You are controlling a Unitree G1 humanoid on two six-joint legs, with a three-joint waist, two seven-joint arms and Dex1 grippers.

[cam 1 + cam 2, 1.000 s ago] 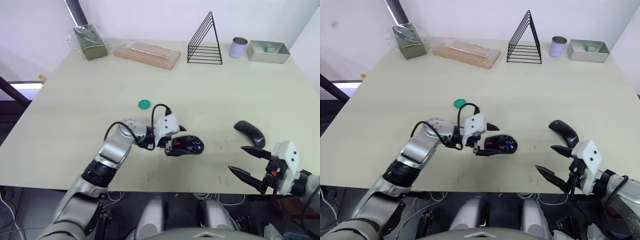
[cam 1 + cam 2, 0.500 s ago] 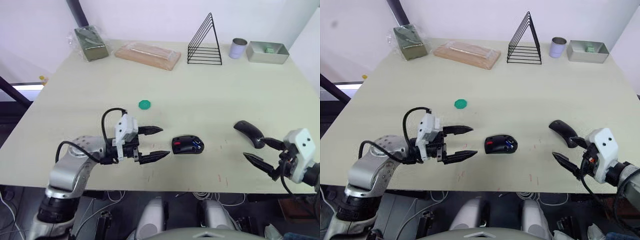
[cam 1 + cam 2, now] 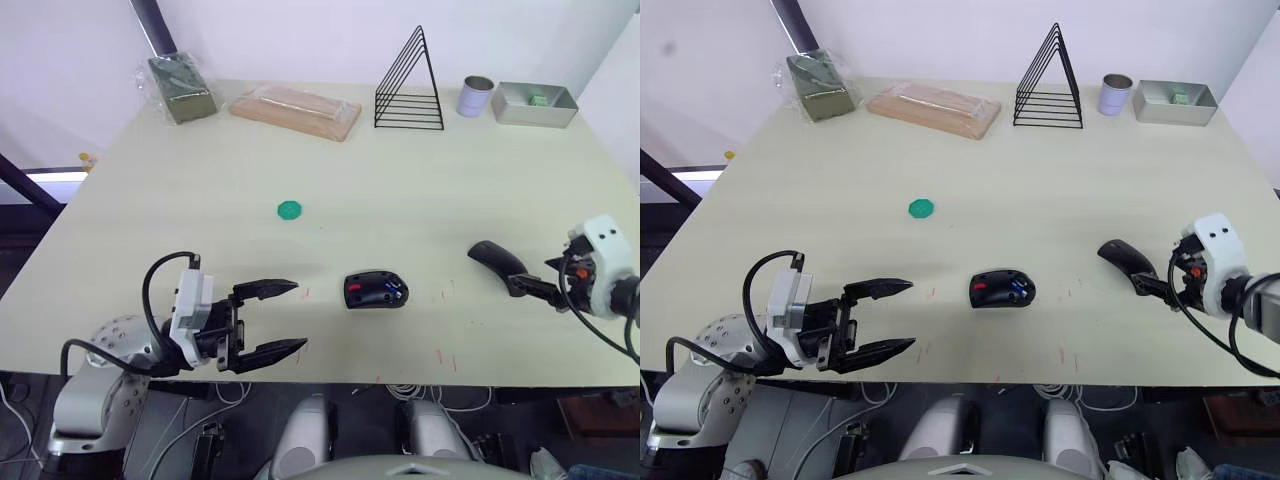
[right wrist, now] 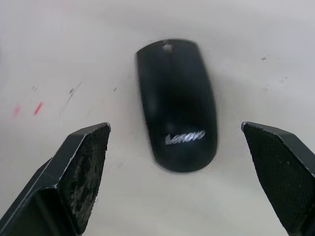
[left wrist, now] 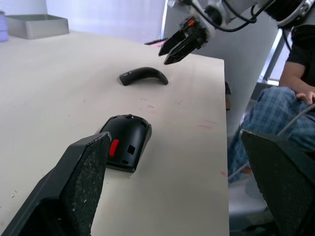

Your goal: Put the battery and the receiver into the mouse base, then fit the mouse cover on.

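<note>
Cover pickup in hand: the right gripper point(image 4: 179, 189), jaws apart and empty, lines up on the mouse cover point(image 4: 177, 104).
The mouse base point(image 3: 375, 290) lies mid-tabletop with blue inside; the left gripper point(image 3: 275, 318) hangs open beside it. Next: close on the cover.

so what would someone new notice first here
The open mouse base with red inside, alone mid-table near the front edge. To its right lies the glossy mouse cover, the open right end effector poised over it; the left end effector is open too, off to the base's left.
</note>
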